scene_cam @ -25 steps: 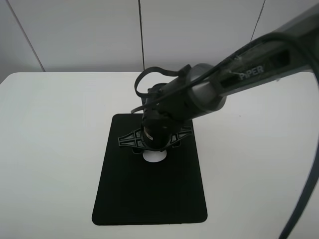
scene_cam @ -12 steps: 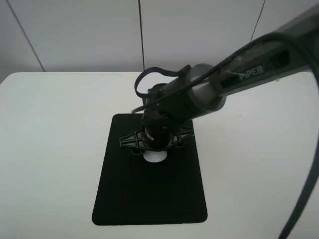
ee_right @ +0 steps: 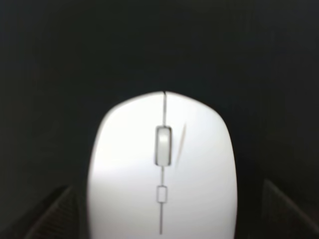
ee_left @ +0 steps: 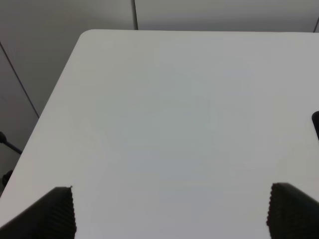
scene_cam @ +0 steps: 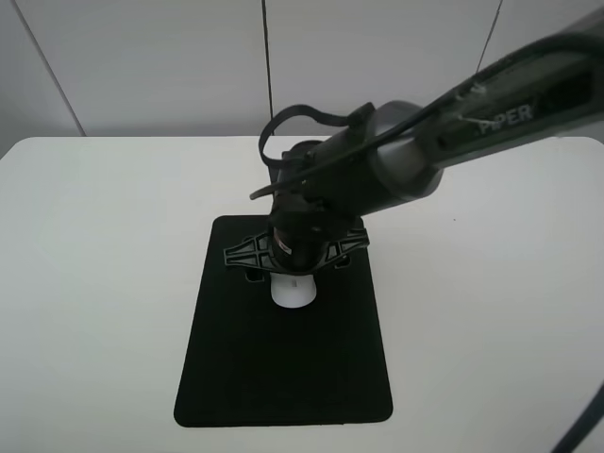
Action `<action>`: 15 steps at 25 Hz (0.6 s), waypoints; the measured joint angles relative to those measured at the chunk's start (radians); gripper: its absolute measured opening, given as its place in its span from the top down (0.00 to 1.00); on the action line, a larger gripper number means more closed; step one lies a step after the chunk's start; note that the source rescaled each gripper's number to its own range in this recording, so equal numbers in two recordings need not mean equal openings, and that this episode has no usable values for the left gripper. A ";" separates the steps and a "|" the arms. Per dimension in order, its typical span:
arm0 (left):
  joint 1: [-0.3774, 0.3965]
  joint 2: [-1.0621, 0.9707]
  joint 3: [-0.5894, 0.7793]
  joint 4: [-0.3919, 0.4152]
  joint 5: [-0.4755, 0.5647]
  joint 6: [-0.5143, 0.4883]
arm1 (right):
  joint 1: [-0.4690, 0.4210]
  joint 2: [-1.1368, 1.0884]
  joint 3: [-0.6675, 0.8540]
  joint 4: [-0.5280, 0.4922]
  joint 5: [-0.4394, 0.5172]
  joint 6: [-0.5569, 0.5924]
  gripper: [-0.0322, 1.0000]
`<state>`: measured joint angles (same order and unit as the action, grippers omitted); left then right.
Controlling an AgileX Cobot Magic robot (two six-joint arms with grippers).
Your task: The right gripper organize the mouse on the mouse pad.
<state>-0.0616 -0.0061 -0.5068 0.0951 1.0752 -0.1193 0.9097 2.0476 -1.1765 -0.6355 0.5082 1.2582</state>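
Risen slightly, right claw (scene_cam: 294, 268) hangs released over mouse (scene_cam: 293, 293), lengthwise on mouse pad (scene_cam: 283, 368).

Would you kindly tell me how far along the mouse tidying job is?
Done: the mouse lies on the mouse pad. In hand: the right end effector hangs over it, fingers spread clear of its sides. Left: probably only drawing the arm away.

It seems a robot lab: a PIPER robot arm (scene_cam: 491, 118) over a white table (scene_cam: 85, 283), and a plain panel wall (scene_cam: 142, 66) behind its far edge.
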 joint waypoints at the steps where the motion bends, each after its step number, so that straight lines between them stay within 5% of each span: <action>1: 0.000 0.000 0.000 0.000 0.000 0.000 | 0.000 -0.016 0.000 -0.001 0.003 0.000 0.38; 10: 0.000 0.000 0.000 0.000 0.000 0.000 | -0.007 -0.167 0.000 -0.001 0.104 -0.009 0.38; 15: 0.000 0.000 0.000 0.000 0.000 0.000 | -0.056 -0.236 0.000 0.022 0.130 -0.135 0.38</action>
<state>-0.0616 -0.0061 -0.5068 0.0951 1.0752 -0.1193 0.8540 1.8121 -1.1765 -0.6137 0.6384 1.1231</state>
